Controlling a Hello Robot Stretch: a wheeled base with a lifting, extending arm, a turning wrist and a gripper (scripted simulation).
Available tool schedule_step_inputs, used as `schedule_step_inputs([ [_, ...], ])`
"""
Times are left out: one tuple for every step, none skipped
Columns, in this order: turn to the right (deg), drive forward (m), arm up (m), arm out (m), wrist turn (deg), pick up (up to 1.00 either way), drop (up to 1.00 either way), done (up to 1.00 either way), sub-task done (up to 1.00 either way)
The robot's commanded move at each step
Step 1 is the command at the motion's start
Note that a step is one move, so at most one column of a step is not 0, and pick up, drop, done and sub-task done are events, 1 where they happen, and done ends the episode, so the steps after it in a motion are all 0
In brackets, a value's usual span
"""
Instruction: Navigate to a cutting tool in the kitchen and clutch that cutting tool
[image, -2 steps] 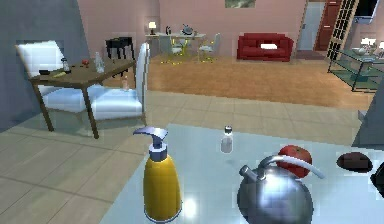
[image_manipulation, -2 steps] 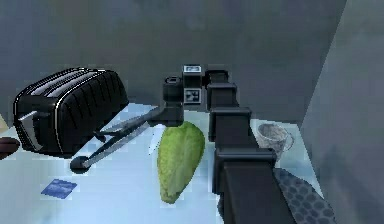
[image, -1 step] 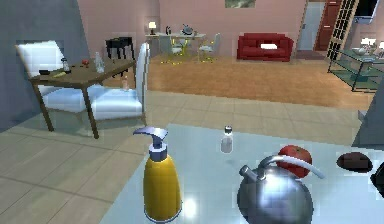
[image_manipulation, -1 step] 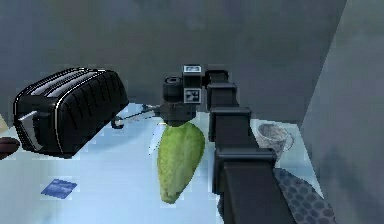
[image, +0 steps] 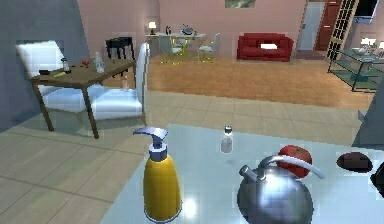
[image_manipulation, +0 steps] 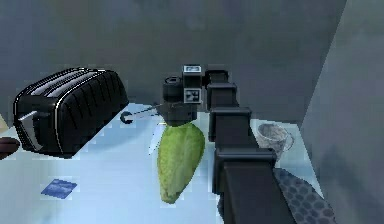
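My arm (image_manipulation: 235, 130) reaches out over a pale countertop (image_manipulation: 110, 170) in the arm side view. The gripper (image_manipulation: 130, 117) points left toward a black and silver toaster (image_manipulation: 65, 108), with its thin fingers ending just before it. A long green lettuce-like thing (image_manipulation: 180, 160) lies on the counter right under the gripper's body. The gripper holds nothing. A small blue flat thing (image_manipulation: 60, 187) lies near the counter's front left.
In the forward view the counter (image: 200, 160) carries a yellow soap dispenser (image: 161, 180), a small shaker (image: 227, 140), a steel kettle (image: 275, 190), a red fruit (image: 296, 155) and a dark object (image: 354, 160). Beyond stand a wooden table (image: 80, 80), a white armchair (image: 50, 65) and a red sofa (image: 265, 45). A cup (image_manipulation: 275, 135) sits right of the arm.
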Motion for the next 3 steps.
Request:
schedule_step_inputs([
  [0.0,0.00,-0.16,0.00,0.0,0.00,0.00,0.00,0.00],
  [0.0,0.00,0.00,0.00,0.0,1.00,0.00,0.00,0.00],
  [0.0,0.00,0.10,0.00,0.0,0.00,0.00,0.00,0.00],
])
